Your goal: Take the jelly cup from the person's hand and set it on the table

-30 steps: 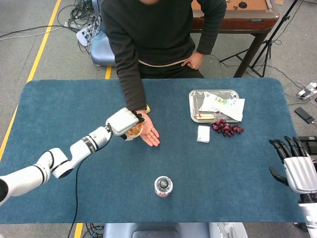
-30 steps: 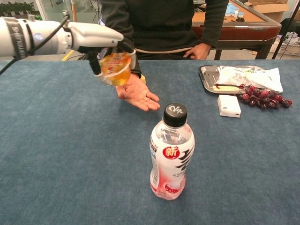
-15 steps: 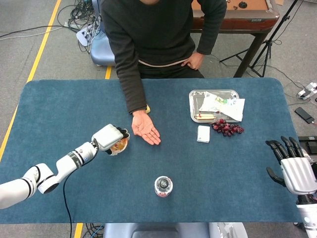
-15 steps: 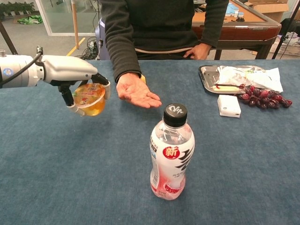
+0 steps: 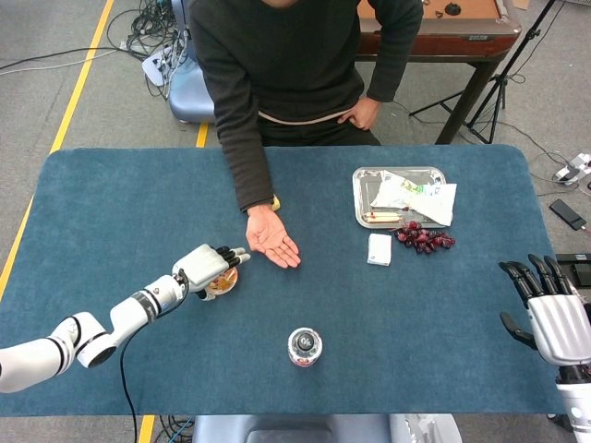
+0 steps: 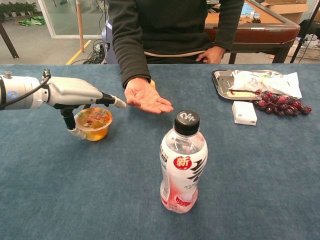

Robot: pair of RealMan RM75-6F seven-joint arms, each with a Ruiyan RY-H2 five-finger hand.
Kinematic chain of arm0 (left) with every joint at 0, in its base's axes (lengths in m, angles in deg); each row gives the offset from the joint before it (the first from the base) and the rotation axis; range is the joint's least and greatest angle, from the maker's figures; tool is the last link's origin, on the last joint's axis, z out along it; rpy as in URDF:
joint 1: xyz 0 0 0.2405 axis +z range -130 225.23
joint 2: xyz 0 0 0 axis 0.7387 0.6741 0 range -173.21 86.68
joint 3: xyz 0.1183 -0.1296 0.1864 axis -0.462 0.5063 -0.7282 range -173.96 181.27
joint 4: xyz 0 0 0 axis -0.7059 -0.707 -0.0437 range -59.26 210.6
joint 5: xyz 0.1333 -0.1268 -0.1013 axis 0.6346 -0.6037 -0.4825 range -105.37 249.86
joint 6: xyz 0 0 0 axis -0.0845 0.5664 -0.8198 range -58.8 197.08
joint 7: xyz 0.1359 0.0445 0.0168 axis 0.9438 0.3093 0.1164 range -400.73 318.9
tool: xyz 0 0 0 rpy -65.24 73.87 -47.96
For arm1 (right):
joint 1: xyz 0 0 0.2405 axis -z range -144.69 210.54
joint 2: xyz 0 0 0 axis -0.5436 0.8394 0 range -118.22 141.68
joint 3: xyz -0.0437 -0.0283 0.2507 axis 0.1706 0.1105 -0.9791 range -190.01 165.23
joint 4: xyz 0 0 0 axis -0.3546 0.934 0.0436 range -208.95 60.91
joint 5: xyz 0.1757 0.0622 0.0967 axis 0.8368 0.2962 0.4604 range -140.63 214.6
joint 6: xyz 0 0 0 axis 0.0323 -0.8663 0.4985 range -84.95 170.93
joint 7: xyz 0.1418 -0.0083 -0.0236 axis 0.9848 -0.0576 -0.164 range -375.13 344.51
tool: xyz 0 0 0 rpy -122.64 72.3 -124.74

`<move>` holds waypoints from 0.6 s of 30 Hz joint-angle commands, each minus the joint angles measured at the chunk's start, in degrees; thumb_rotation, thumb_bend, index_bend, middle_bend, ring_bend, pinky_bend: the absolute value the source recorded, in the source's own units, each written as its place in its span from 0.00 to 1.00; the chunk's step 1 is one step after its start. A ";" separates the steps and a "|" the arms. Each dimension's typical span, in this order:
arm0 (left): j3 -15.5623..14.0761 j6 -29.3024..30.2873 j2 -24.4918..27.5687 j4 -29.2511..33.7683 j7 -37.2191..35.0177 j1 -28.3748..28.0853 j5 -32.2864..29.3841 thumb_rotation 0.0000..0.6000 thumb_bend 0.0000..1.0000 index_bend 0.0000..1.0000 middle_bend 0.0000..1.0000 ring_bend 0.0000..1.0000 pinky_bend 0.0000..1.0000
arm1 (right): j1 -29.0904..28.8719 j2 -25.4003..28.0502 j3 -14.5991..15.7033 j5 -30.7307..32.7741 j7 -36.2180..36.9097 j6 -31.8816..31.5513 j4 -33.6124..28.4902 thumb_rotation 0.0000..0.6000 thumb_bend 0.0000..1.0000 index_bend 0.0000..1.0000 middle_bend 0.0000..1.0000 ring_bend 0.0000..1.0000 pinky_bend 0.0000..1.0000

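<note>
The jelly cup (image 5: pixel 222 281) (image 6: pixel 93 124), clear with orange jelly and a printed lid, stands upright on the blue table (image 5: pixel 111 212). My left hand (image 5: pixel 207 263) (image 6: pixel 75 92) hovers just over it, its fingers stretched out straight above the lid and its thumb hanging down by the cup's left side. The person's hand (image 5: pixel 271 242) (image 6: pixel 147 97) lies palm up and empty, just right of the cup. My right hand (image 5: pixel 559 318) is held off the table's right edge, fingers apart, holding nothing; only the head view shows it.
A drink bottle (image 5: pixel 305 346) (image 6: pixel 182 162) stands near the front centre. At the back right are a metal tray (image 5: pixel 362 175) (image 6: pixel 217 80) with wrappers, a bunch of grapes (image 5: pixel 423 237) (image 6: pixel 282 106) and a small white box (image 5: pixel 379 249) (image 6: pixel 244 113).
My left hand carried the cup away from the person's palm, lowered it to the table, and spread its fingers off it. The right hand stayed roughly in place.
</note>
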 commanded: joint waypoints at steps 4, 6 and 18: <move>2.71 2.57 4.53 6.12 3.77 2.13 -4.50 1.00 0.19 0.00 0.01 0.09 0.29 | -0.47 0.10 -0.33 -0.20 -0.08 0.19 -0.27 1.00 0.26 0.15 0.18 0.05 0.07; 3.95 4.77 6.21 8.63 4.66 3.71 -7.01 1.00 0.19 0.00 0.01 0.09 0.27 | -0.70 0.18 -0.42 -0.18 -0.19 0.46 -0.32 1.00 0.26 0.15 0.18 0.05 0.07; 7.92 24.96 10.32 17.74 9.52 19.11 -23.42 1.00 0.19 0.02 0.01 0.09 0.24 | -1.18 0.45 -0.32 -0.10 0.08 1.40 0.05 1.00 0.26 0.20 0.19 0.05 0.09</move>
